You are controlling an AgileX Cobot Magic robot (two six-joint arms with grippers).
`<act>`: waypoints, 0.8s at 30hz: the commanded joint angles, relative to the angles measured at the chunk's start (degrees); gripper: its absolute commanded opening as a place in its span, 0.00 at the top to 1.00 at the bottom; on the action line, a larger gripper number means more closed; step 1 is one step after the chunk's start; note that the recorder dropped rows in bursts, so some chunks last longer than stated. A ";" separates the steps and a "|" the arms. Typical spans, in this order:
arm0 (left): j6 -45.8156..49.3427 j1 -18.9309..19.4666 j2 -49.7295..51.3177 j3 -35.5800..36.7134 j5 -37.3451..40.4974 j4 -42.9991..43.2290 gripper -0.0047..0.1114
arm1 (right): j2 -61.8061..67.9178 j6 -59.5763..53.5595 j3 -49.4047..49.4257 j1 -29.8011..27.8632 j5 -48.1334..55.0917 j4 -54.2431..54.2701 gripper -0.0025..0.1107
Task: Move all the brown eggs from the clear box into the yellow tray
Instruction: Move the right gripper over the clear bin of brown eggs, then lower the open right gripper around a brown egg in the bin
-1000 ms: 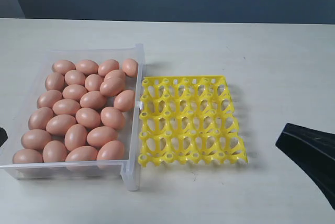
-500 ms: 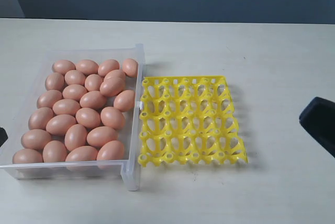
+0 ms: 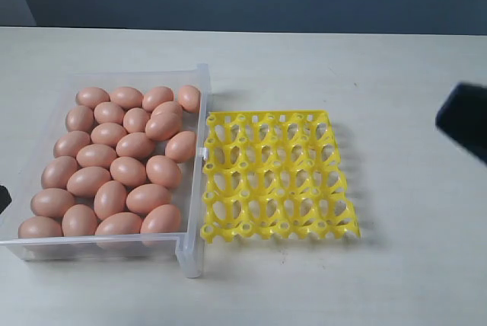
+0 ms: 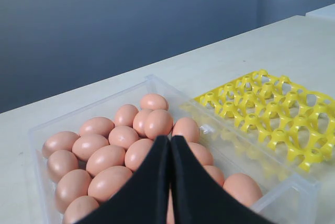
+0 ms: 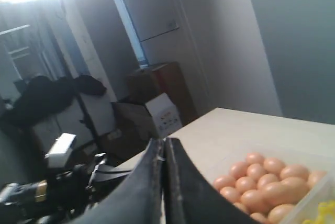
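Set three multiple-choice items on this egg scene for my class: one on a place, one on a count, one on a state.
1. In the exterior view, the yellow tray lies: A) right of the clear box; B) inside it; C) under it.
2. Count of brown eggs in the tray: A) sixteen; B) four; C) none.
3. The left gripper is: A) wide open; B) shut, empty; C) shut on an egg.
A: the tray sits beside the box's right wall. C: every cup is bare. B: its jaws press together, nothing between.
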 commanded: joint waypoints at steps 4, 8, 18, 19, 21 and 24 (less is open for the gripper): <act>-0.23 -0.32 -0.28 0.23 -0.21 0.00 0.96 | 20.71 -0.94 -19.20 -0.07 -0.60 -10.45 0.98; -0.23 -0.32 -0.28 0.23 -0.21 0.00 0.96 | 34.70 -0.94 -26.97 5.54 -0.36 -17.31 0.98; -0.23 -0.32 -0.28 0.23 -0.22 0.00 0.96 | 65.05 -7.79 -46.70 40.29 23.06 -17.31 0.98; -0.23 -0.32 -0.28 0.23 -0.22 0.00 0.96 | 66.32 -9.44 -47.47 41.88 26.83 -17.31 0.98; -0.23 -0.32 -0.28 0.23 -0.22 0.00 0.96 | 69.03 -15.64 -48.10 45.80 39.60 -17.31 0.98; -0.23 -0.32 -0.28 0.23 -0.22 0.00 0.96 | 72.43 -25.78 -48.10 51.74 68.48 -17.31 0.98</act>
